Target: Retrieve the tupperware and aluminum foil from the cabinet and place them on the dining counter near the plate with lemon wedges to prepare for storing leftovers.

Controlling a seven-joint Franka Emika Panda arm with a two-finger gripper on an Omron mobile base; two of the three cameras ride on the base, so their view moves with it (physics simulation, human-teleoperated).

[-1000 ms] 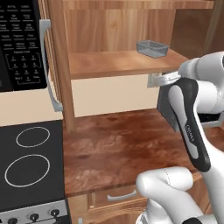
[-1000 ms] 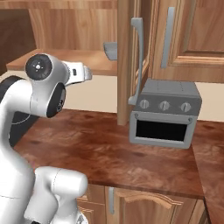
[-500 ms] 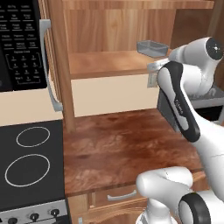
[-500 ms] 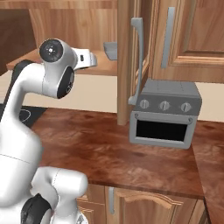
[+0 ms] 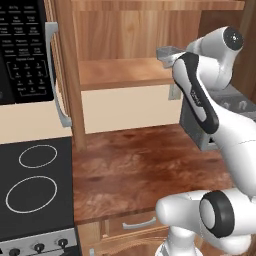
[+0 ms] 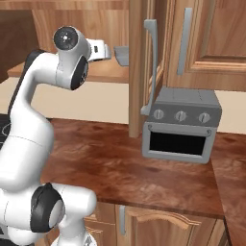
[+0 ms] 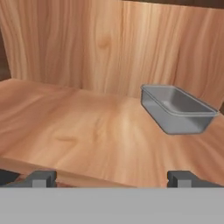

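**Gripper at cabinet shelf edge, jaws fully spread, nothing held**

The gripper (image 7: 112,178) has its jaws spread wide. The two small dark fingertips (image 7: 40,178) stand far apart at the near edge of the shelf, with bare wood between them. They hold nothing and touch nothing.

Directly ahead of the jaws lies the plank shelf (image 7: 78,131) of the cabinet (image 5: 125,35): light-brown wood, smooth, with a long flowing grain.

Beyond the jaws and off toward the right-hand fingertip sits the tupperware (image 7: 177,108), resting flat on the shelf, well apart from both fingertips. It is a grey translucent plastic container, shallow and rectangular, with rounded corners and a raised rim around its open top. It sits skewed to the shelf edge, one corner turned toward the gripper.

Behind the tupperware rises the cabinet's back panel (image 7: 131,43), the same light wood with vertical grain.

In the right base view, the tall wooden door (image 6: 139,67) stands open beside the arm, carrying a grey metal handle (image 6: 151,62).
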